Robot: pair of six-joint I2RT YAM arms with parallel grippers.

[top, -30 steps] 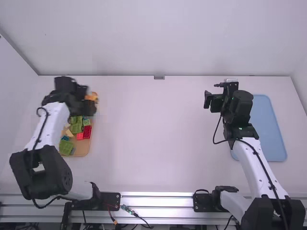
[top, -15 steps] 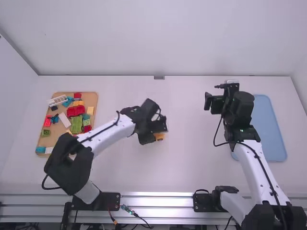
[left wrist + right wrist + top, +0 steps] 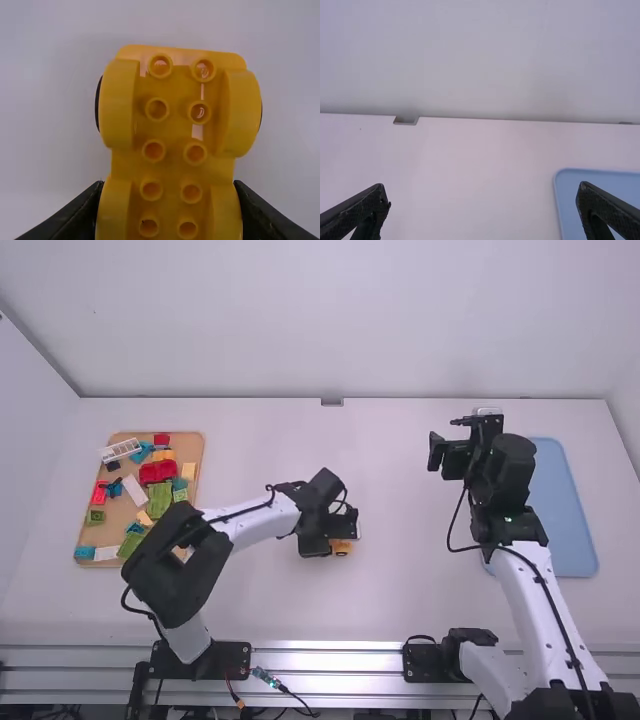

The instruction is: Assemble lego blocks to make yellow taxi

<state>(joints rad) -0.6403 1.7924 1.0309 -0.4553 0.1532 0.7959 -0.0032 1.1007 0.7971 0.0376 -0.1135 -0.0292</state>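
Observation:
In the high view my left gripper [image 3: 342, 534] is at the middle of the table, with the yellow-orange wheeled base [image 3: 342, 548] partly hidden under it. The left wrist view shows the yellow wheeled base [image 3: 172, 150], two rows of studs facing the camera, held between the fingers of my left gripper [image 3: 169, 212]. My right gripper [image 3: 436, 450] is raised over the right part of the table; in the right wrist view the right gripper [image 3: 484, 205] has its fingers wide apart with nothing between them. Loose blocks, among them a red one [image 3: 158, 472] and a green one [image 3: 159, 500], lie in the tan tray.
The tan tray [image 3: 122, 518] is at the left of the table, holding several colored pieces. A light blue tray [image 3: 568, 530] lies at the right, partly behind the right arm. A wall stands along the table's far edge.
My left gripper has come from the tan tray to the table's middle with the yellow base, lately shifting slightly right and nearer the arm bases. The right arm has shifted very slightly.

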